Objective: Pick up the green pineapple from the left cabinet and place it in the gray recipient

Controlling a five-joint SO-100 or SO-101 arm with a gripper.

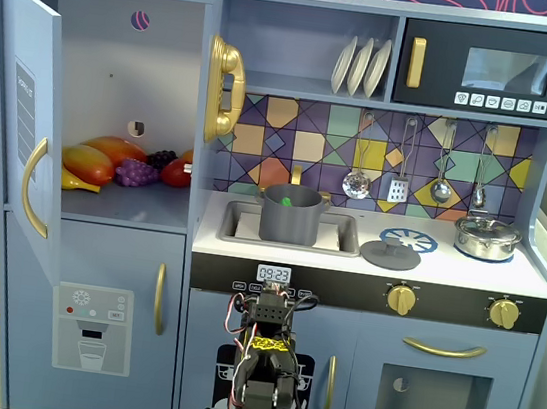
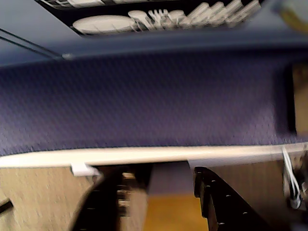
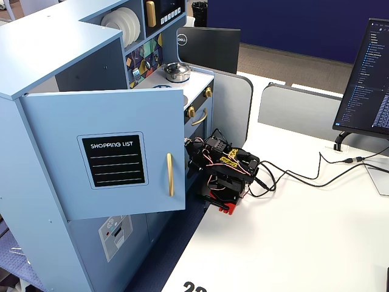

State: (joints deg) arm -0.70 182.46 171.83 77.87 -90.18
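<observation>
The small bright green plastic pineapple (image 1: 286, 202) sits inside the dark gray cylindrical pot (image 1: 290, 220) in the sink. The black gripper (image 2: 159, 202) is folded low in front of the toy kitchen — its fingers spread apart with nothing between them.

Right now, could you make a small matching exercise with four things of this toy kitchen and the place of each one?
Things:
1. green pineapple
2. gray pot
3. purple grapes
4. silver lidded pot

Places:
A. on the stove top at the right
B. inside the gray pot
C. in the sink
D. on the shelf of the open left cabinet

Pairs: 1-B, 2-C, 3-D, 4-A
</observation>
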